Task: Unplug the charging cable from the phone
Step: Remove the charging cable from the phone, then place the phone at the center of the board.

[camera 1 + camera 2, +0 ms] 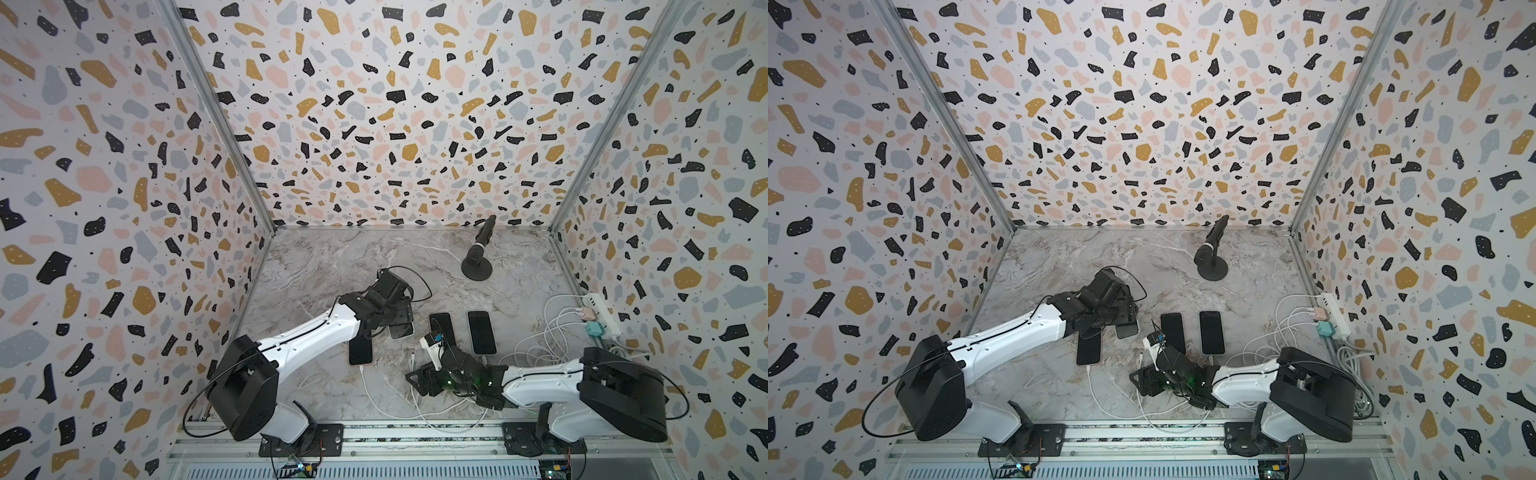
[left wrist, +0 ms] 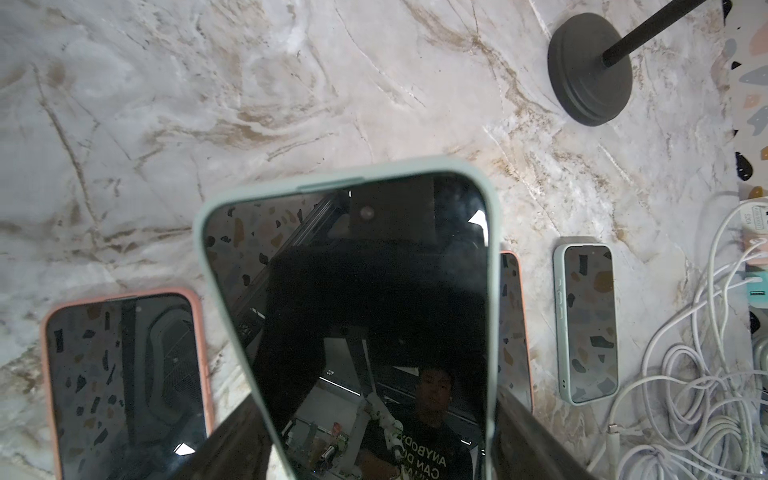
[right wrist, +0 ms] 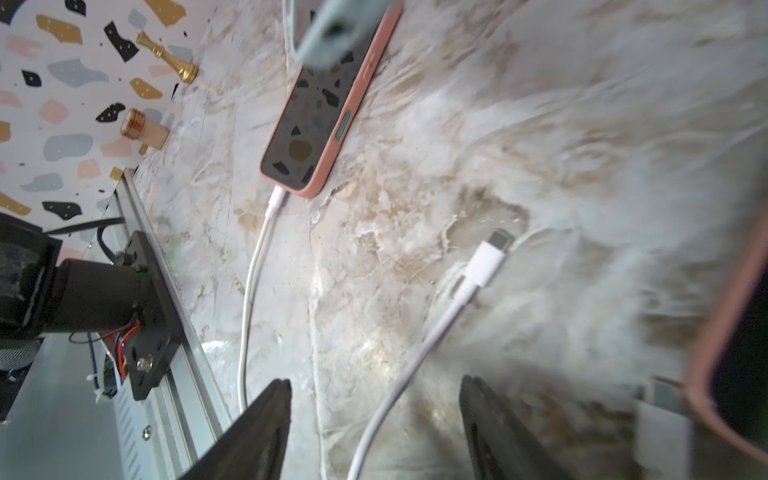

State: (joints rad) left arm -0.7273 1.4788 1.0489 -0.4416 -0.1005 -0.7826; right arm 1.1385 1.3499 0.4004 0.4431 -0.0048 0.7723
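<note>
The left pincer (image 2: 376, 399) grips the mint-cased phone (image 2: 353, 291) by its long edges, one finger on each side. It holds the phone lifted off the counter (image 2: 291, 104), nearer the robot than the microphone stand (image 1: 477, 268) and to its left. The screen is dark and glossy, mirroring the speckled walls and a person in a printed black shirt; only the left wrist view shows that.

The right pincer (image 3: 374, 380) stands wide with nothing held. The white charging cable (image 3: 440, 324) lies loose on the counter and passes between those fingers without touching them. Its bare plug (image 3: 496, 245) is free of any phone, nearer the robot than the stand.

Only the right wrist view shows this plug clearly, along with a gold chess piece (image 3: 166, 56) and a small red-banded cylinder (image 3: 143, 126) by the wall. It also shows a pink-cased phone (image 3: 320, 112) with its own cable plugged in.

Both top views add a power strip (image 1: 602, 307) right of the stand and nearer the robot, with white leads bunched beside it.
</note>
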